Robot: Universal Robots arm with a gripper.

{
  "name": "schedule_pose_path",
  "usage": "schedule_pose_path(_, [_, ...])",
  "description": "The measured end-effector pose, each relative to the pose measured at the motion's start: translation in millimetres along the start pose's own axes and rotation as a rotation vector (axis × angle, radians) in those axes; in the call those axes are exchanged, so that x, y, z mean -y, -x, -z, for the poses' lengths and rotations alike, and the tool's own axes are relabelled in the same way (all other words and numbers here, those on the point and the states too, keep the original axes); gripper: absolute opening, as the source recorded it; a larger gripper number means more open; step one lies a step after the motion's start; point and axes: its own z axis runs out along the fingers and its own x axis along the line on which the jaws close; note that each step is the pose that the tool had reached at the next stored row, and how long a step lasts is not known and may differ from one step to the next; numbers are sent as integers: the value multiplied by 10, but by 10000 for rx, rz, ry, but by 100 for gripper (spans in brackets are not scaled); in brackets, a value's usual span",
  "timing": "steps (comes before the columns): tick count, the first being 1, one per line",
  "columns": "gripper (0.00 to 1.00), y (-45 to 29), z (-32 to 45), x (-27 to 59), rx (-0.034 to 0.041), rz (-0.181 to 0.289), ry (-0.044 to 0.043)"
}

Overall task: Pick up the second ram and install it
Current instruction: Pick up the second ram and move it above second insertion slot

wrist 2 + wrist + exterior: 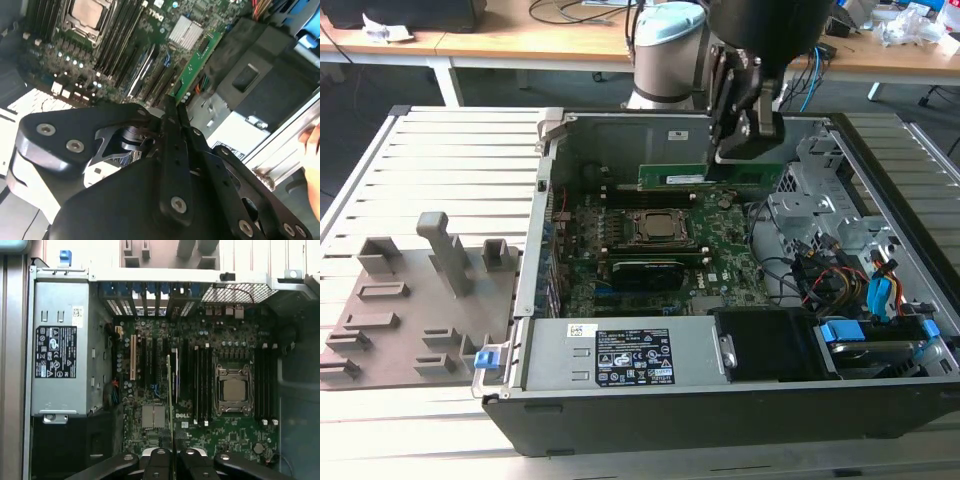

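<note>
Toward the upper right of the second wrist view, the second ram (196, 62) sticks out from the clenched jaws, above the motherboard (125, 50). I think it should stay level and parallel to the memory slots (201, 385), so both ends meet evenly.

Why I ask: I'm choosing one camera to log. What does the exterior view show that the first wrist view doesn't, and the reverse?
Exterior view adds the arm's base, the desks behind it and the drive cage with coloured cables. First wrist view adds a straight-down look: the second ram edge-on, a thin line in the tool, parallel to the memory slots. Both show the tool gripping the ram, the CPU socket and the labelled power supply.
</note>
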Motion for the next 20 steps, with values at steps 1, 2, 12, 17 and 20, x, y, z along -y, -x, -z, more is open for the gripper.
schedule_pose_path(1, [14,2,1,37,0,-1,1])
schedule_pose_path(2, [14,4,2,60,0,-1,2])
schedule_pose_path(12, [14,36,20,515,1,0,14])
schedule_pose_path(17, [14,164,12,710,1,-2,18])
schedule_pose_path(20, [14,195,-34,661,4,-1,17])
